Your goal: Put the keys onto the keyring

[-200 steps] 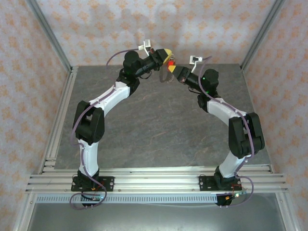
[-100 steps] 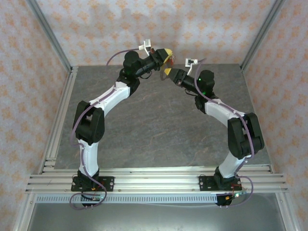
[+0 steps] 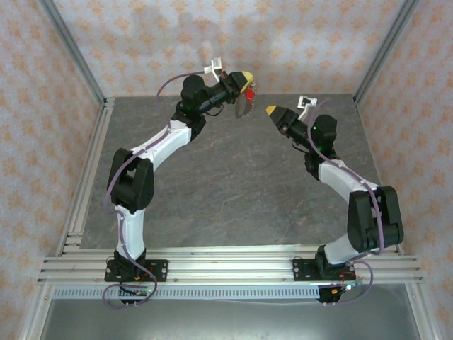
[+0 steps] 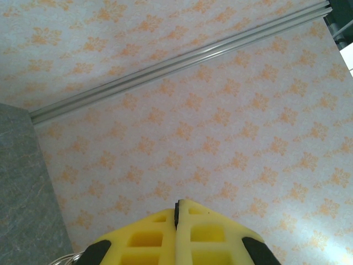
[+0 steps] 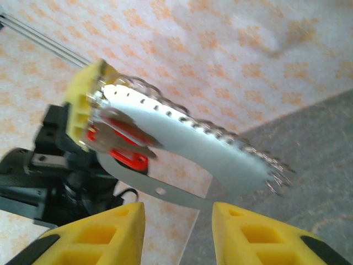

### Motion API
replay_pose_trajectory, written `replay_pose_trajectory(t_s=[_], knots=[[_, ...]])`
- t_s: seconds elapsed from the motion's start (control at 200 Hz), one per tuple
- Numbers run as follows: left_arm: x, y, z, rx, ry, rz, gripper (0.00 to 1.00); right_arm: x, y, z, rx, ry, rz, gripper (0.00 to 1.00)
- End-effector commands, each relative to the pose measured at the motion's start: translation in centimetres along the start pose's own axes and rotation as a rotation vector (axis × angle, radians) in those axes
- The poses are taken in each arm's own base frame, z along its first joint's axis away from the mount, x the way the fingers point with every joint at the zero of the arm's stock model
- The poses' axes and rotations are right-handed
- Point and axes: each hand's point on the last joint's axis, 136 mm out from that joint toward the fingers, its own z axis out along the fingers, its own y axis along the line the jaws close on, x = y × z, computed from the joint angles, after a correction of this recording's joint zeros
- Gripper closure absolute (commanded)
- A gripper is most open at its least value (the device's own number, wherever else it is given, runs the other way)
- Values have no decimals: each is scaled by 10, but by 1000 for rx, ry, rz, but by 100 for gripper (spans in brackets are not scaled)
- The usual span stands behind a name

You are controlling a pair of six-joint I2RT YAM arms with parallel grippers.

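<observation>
Rightward, the right tool (image 3: pixel 271 110) has been backing away from its partner; its yellow fingers (image 5: pixel 94 234) are standing apart, gripping nothing. Beyond them the keyring (image 5: pixel 220 132) is dangling above the worktop (image 3: pixel 233 184) along a white crescent plate (image 5: pixel 193 152), red key (image 5: pixel 118 144) beside it. The clenched left tool (image 3: pixel 246 78) is gripping the keyring's end, though blur is hiding the pinch itself.

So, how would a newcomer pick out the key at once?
Look to the back wall, where the left gripper is raised with jaws shut. The key hangs just under its yellow tip, beside the beaded keyring; its bright red head is the only red thing there.
</observation>
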Motion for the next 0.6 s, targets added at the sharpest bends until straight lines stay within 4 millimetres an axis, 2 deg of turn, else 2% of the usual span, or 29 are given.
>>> replay_pose_trajectory(t_s=[0.0,0.12,0.23,0.365,0.52,0.596], knots=[[0,-34,-1,93,6,55,100,-36,43,1,-66,-106,-55,64],[1,-34,-1,95,7,56,100,-56,53,4,-66,-165,-37,65],[2,-33,0,93,8,54,100,-62,59,12,-80,-178,-20,66],[2,-34,2,93,9,55,100,-51,64,28,-97,-145,-10,74],[3,-36,2,95,12,58,100,-24,64,48,-111,-82,4,87],[4,-36,3,95,11,57,100,-9,65,58,-120,-42,11,90]])
